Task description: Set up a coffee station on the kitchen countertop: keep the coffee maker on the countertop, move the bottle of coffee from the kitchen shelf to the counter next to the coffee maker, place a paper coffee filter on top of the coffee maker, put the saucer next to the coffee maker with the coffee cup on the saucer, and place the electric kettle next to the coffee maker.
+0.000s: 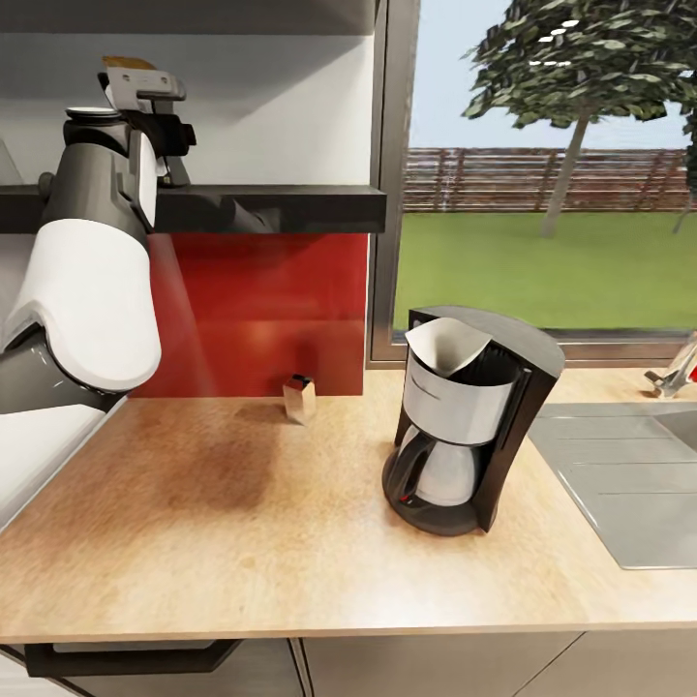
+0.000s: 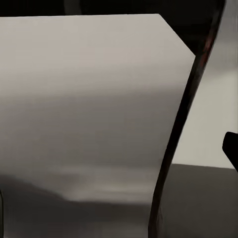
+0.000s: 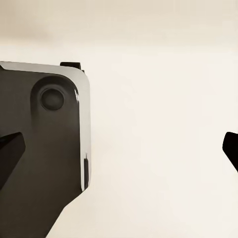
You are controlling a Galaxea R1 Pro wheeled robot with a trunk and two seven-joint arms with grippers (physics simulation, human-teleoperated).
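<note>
A: What stands on the surface point(image 1: 242, 542)?

B: A pale, matte wood-grain top. Right of centre in the head view sits the coffee maker point(image 1: 469, 421): black plastic body, brushed-metal front, rounded carafe at its base. It stands upright, long axis vertical, front turned toward the lower left of the frame. A white paper coffee filter point(image 1: 447, 346), cone-shaped and open upward, rests in its top.

A: Anything else there?

B: A small boxy metallic item point(image 1: 299, 397) near the glossy red backsplash point(image 1: 261, 310), well apart from the machine. A flat grey sink drainboard point(image 1: 620, 474) lies at the right edge.

A: And the arms?

B: The left arm point(image 1: 92, 281), smooth white and grey shells, rises at the upper left to the dark shelf point(image 1: 281, 206). Its left tool point(image 1: 145, 87) is up there; I cannot tell whether its fingers are apart or together. In the right wrist view the right tool point(image 3: 121, 148) is spread wide, dark fingertips point(image 3: 10, 153) at opposite edges, holding nothing, over a cream surface beside a dark rounded-corner block point(image 3: 44, 148).
</note>
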